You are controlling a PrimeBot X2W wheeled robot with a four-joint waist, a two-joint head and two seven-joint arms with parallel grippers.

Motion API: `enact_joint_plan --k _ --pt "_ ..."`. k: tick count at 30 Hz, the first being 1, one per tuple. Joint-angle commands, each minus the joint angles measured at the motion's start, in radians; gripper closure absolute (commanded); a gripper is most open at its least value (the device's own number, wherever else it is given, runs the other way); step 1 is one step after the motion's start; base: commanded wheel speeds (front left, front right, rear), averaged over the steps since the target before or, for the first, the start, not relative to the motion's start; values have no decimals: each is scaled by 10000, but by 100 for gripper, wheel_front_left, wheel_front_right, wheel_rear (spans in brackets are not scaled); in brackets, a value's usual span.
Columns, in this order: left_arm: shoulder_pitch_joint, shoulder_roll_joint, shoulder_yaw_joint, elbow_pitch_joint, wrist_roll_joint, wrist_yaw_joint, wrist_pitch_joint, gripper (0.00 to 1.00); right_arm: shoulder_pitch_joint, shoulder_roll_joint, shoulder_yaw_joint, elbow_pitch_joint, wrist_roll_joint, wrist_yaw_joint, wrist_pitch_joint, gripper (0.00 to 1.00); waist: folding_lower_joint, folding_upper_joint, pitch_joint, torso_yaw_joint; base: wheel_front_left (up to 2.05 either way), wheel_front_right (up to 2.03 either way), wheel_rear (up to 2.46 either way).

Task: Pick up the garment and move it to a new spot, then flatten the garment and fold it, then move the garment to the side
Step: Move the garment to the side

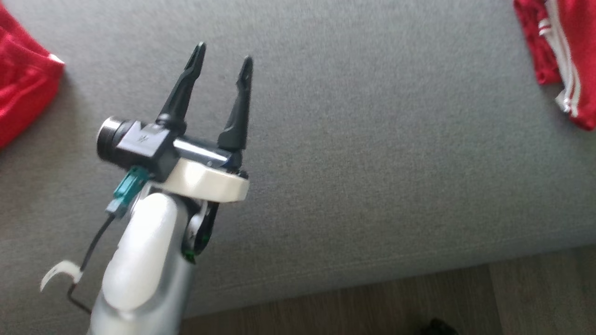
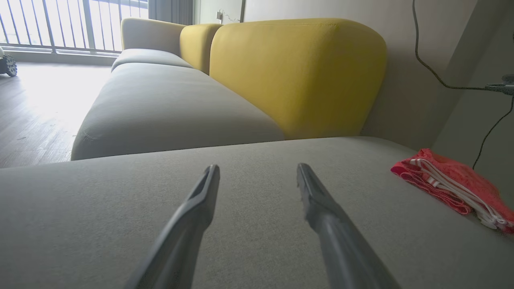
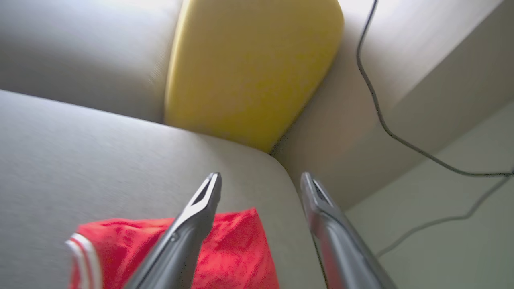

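The garment [image 1: 582,46] is red with white stripes and lies folded at the far right of the grey sofa seat [image 1: 372,139]. My left gripper [image 1: 224,53] hovers open over the bare seat, well to the garment's left, with nothing between its fingers. In the left wrist view the garment [image 2: 449,180] lies off to the right of the open left gripper [image 2: 258,167]. My right gripper [image 3: 261,176] is open just above the garment [image 3: 233,249], near the seat's corner. Its left finger crosses the red cloth and nothing is held.
Another red cloth [image 1: 23,79] lies at the seat's left edge. A yellow backrest cushion [image 2: 297,76] stands behind the seat, and a dark cable [image 3: 381,120] hangs down the wall beside it. Wooden floor [image 1: 419,298] runs along the seat's front edge.
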Motion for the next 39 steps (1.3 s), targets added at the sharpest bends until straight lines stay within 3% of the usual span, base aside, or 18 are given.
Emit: enact_joint_plan --k 1,6,7,16,22,29,39 --pt "232 52 514 -421 -116 130 -49 0 178 325 -15 -720 32 -4 24 0 0 0 -751 181 0 0 0" --pt "1022 52 1052 -579 -333 356 -49 0 786 2021 -213 -1601 107 -4 -617 0 0 0 -1836 402 0 0 0" --pt "1022 52 1052 -579 -333 356 -49 0 786 2021 -213 -1601 107 -4 -617 0 0 0 -1836 402 0 0 0" --pt "2437 51 1767 -830 -419 620 -49 0 3350 4074 520 -2783 366 -4 -2208 0 0 0 -3076 972 0 0 0" --pt "3380 51 2011 -847 -653 904 -49 0 5132 5275 365 -2881 6 -4 -3380 0 0 0 -3751 1201 0 0 0" --pt "3908 51 1728 -1023 -560 877 -49 0 6395 6052 -411 -2934 -779 -4 -4467 0 0 0 -4043 1375 0 0 0" --pt "4165 51 1658 -1096 -570 947 -49 0 6944 6177 -462 -2601 -877 -4 -4796 0 0 0 -4274 1415 0 0 0"
